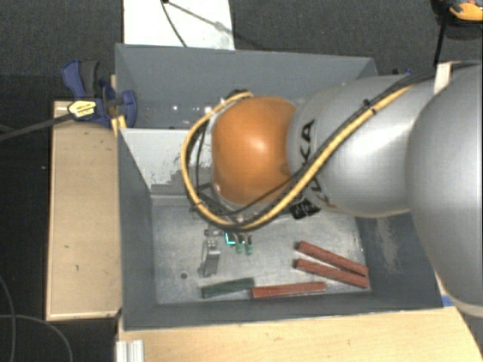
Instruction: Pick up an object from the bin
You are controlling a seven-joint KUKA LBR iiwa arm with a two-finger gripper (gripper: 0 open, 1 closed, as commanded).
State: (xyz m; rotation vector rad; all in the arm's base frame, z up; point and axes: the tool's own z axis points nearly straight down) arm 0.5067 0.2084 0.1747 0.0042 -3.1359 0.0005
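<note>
Grey sheet metal forms the bin (140,225), its sloping walls dull and matt and its flat floor scuffed with pale scratches and specks. From the right of the frame the arm (377,149) reaches in, a thick, smooth, silver-grey casing with a soft sheen. At its end sits a rounded orange cover (249,157), glossy and dome-shaped, and a yellow-and-black cable (355,123) runs along the casing and loops round the dome's left edge.

Below the dome, at the centre left of the bin floor, the tool (210,259) hangs down as a narrow piece of grey metal, with small green lights glowing just to its right. I cannot tell whether it is open or closed, and nothing can be seen gripped in it.

Just beneath the tool, near the bin's lower wall, lies a dark green bar (227,287), slim, flat and straight. Touching or almost touching its right end is a reddish-brown bar (289,289) of like shape, lying in line with it. Further right, two more reddish-brown bars (332,256) (330,272) lie side by side, slanting down to the right, long and square-edged.
</note>
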